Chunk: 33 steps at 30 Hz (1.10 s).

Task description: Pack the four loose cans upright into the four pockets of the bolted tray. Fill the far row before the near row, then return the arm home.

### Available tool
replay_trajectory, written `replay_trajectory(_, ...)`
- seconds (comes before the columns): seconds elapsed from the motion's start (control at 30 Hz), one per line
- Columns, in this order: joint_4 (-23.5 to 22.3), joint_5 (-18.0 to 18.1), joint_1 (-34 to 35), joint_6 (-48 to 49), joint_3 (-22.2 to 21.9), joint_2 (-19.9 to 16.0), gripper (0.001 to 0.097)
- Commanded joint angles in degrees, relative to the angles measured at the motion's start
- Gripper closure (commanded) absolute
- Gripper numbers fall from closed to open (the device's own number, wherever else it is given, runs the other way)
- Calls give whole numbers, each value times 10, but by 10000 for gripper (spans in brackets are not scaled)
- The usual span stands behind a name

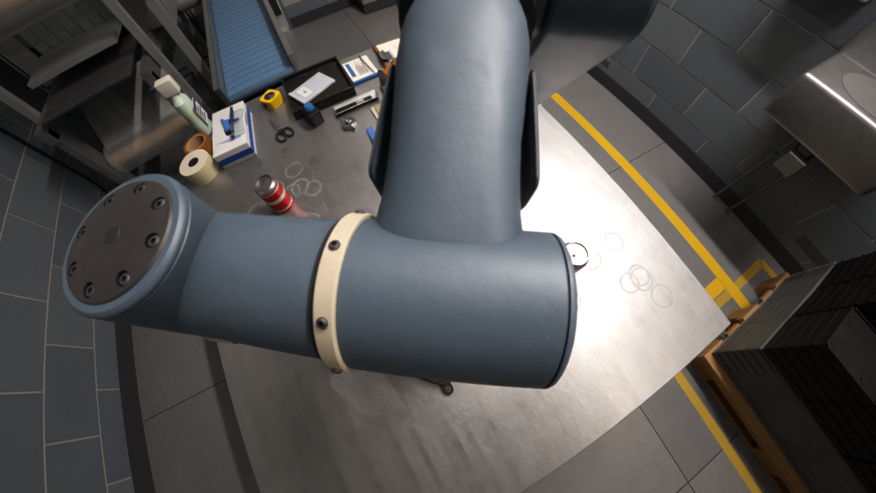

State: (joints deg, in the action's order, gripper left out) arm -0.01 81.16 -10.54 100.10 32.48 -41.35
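Note:
The bolted tray is almost wholly hidden behind my arm (392,288); only one corner foot (447,387) shows below the forearm. My gripper is hidden behind the arm too, and it is closed on a red-and-white can that I cannot see. Another red-and-white can (274,195) stands upright on the metal table to the far left of the arm. A further can (576,255) peeks out past the right end of the forearm, only its top rim in sight.
The arm's elbow and forearm fill the middle of the side camera's picture. Clutter sits along the table's far side: a tape roll (198,167), a white box (234,133), a black tray (318,91). A yellow floor line (649,190) runs along the right.

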Motion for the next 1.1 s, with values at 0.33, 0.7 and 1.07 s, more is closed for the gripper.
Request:
replay_trajectory(0.33, 1, -3, 1, 2, 1, -2, 901)
replay_trajectory(0.7, 1, -74, 2, 2, -55, -17, 901)
replay_trajectory(1.07, 1, -185, 2, 2, -127, -56, 901)
